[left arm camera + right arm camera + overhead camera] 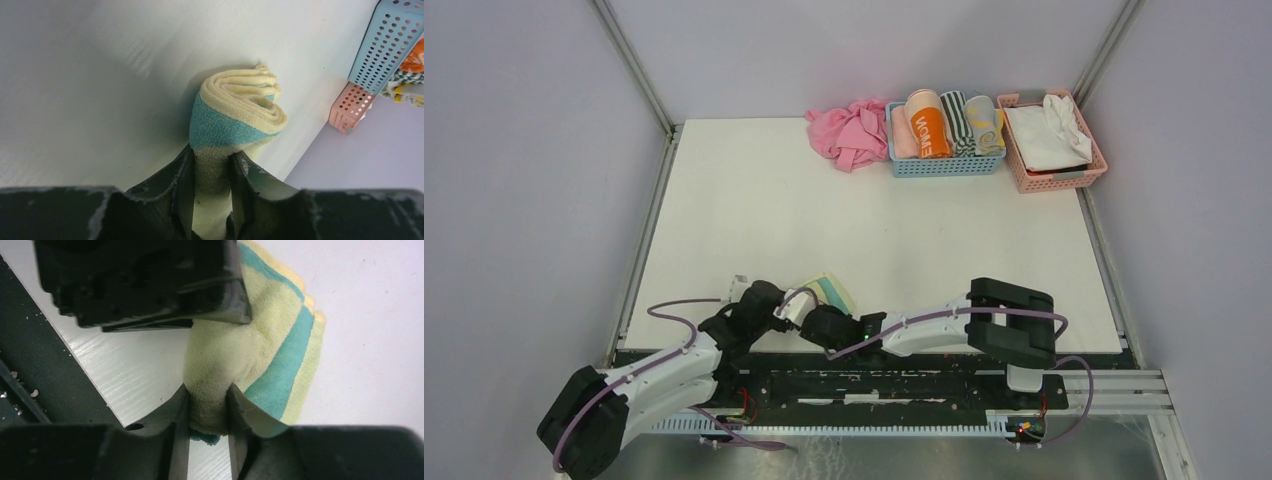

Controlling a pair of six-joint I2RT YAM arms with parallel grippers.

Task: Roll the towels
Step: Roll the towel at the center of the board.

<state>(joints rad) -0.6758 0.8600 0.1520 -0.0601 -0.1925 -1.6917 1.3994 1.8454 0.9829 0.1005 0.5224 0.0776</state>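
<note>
The pale yellow towel with teal patches (pixel 832 291) lies rolled near the table's front edge, between my two grippers. In the left wrist view its spiral end (pixel 240 110) faces the camera. My left gripper (pixel 211 162) is shut on the roll's near part. My right gripper (pixel 207 400) is shut on a bunched fold of the same towel (pixel 260 345); the left gripper's black body sits just above it. In the top view both grippers meet at the towel, left (pixel 789 308), right (pixel 816 318). A grey towel with yellow marks (pixel 984 124) sits rolled in the blue basket.
A blue basket (pixel 944 166) at the back holds several rolled towels. A pink basket (pixel 1056 180) with white cloth stands to its right. A plain pink cloth (pixel 849 132) lies crumpled to the left of the blue basket. The table's front edge and a black rail run right beneath the grippers.
</note>
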